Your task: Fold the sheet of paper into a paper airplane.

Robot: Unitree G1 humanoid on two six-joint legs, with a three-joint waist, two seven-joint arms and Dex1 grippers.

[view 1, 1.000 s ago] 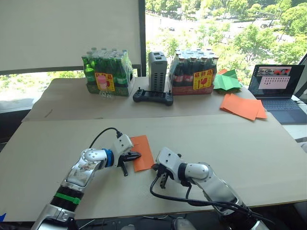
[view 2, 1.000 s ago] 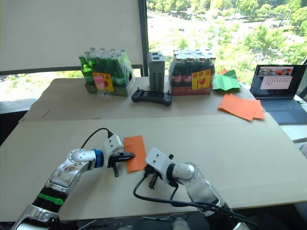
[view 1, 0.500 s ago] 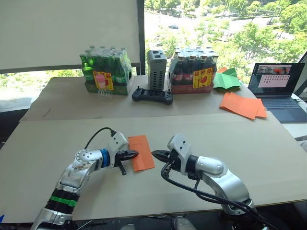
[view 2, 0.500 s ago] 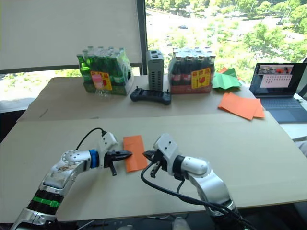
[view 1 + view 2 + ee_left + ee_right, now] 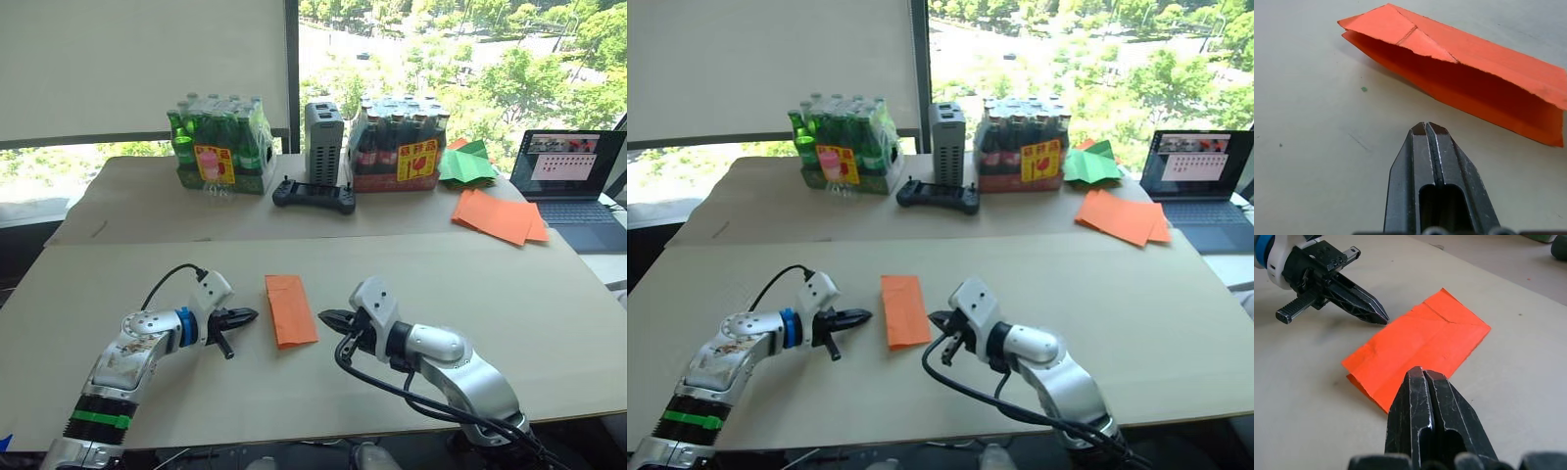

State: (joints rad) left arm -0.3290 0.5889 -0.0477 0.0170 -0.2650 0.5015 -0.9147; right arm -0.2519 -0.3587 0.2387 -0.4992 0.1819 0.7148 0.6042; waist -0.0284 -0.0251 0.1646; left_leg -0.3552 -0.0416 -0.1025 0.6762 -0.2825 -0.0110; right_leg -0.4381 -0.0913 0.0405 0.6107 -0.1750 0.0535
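The sheet of paper [image 5: 290,309] lies folded in half on the near table as a long orange strip, with a crease at its far end [image 5: 1449,320]. One long edge lifts slightly off the table [image 5: 1459,93]. My left gripper [image 5: 250,315] is shut and points at the strip from the left, a small gap away. My right gripper [image 5: 324,317] is shut too, its tips close to the strip's right edge without touching it. In the right wrist view the left gripper [image 5: 1382,319] shows beyond the strip.
On the far table stand two shrink-wrapped bottle packs [image 5: 217,147] [image 5: 400,147], a grey box [image 5: 324,129] and a black controller [image 5: 313,196]. At far right lie a pile of orange sheets [image 5: 498,215], a green paper shape [image 5: 465,164] and a laptop [image 5: 570,181].
My left gripper has pulled back to the left, off the strip. My right gripper has swung up from the strip's near corner to its right edge.
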